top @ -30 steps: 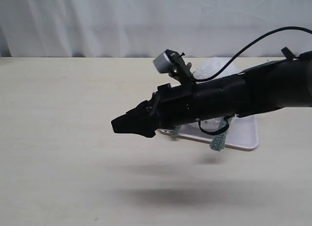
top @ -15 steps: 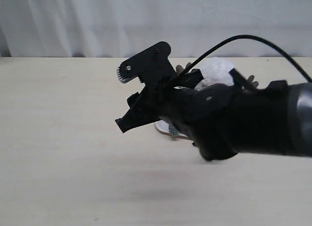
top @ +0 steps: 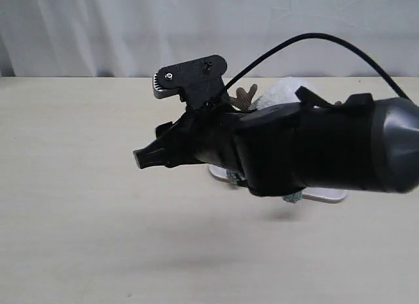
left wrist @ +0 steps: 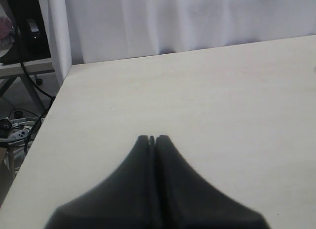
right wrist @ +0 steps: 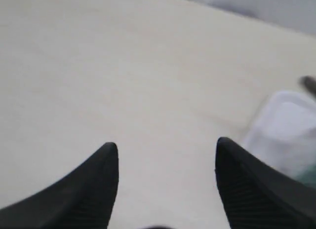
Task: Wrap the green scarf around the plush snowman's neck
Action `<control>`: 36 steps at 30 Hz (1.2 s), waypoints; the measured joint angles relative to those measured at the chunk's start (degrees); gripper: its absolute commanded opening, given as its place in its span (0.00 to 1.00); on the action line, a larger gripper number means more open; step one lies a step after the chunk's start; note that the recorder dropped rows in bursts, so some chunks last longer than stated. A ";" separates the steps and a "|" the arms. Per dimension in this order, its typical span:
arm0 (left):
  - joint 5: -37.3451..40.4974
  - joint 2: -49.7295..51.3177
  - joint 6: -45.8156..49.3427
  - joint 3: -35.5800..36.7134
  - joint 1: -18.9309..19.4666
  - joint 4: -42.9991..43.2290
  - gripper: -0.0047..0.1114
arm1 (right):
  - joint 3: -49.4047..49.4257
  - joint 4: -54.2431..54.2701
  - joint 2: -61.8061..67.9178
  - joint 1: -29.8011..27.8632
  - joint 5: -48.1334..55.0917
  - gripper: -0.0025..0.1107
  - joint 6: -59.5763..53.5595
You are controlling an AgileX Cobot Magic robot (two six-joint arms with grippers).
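The plush snowman [top: 283, 90] stands on a white tray [top: 327, 194], mostly hidden behind my right arm. Only its white top and a brown twig arm [top: 247, 96] show, and the neck is hidden. Bits of the green scarf [top: 292, 197] peek out under the arm at the tray's front edge. My right gripper [top: 140, 157] hangs in the air left of the tray. In the right wrist view this gripper [right wrist: 165, 145] stands open over bare table, nothing between the fingers. My left gripper [left wrist: 152, 138] is shut and empty, away from the snowman.
The light wooden table [top: 78, 206] stretches left and in front of the tray. A white curtain [top: 98, 29] hangs behind it. The left wrist view shows the table's side edge [left wrist: 52, 110] with cables [left wrist: 15, 125] on the floor beyond. The tray [right wrist: 284, 125] is blurred at the right wrist view's border.
My right arm has swung and rolled, coming closer to the exterior camera and covering more of the snowman. Its gripper tip has shifted slightly left.
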 measured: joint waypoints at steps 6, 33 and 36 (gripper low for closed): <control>0.00 0.00 0.00 0.00 0.00 0.00 0.04 | -0.02 -0.23 3.93 -3.58 6.42 0.51 2.48; 0.00 0.00 0.00 0.00 0.00 0.00 0.04 | -8.17 -73.05 3.93 -7.35 52.66 0.51 71.33; 0.00 0.00 0.00 0.00 0.00 0.00 0.04 | -9.34 -98.48 3.93 -4.62 60.02 0.51 94.29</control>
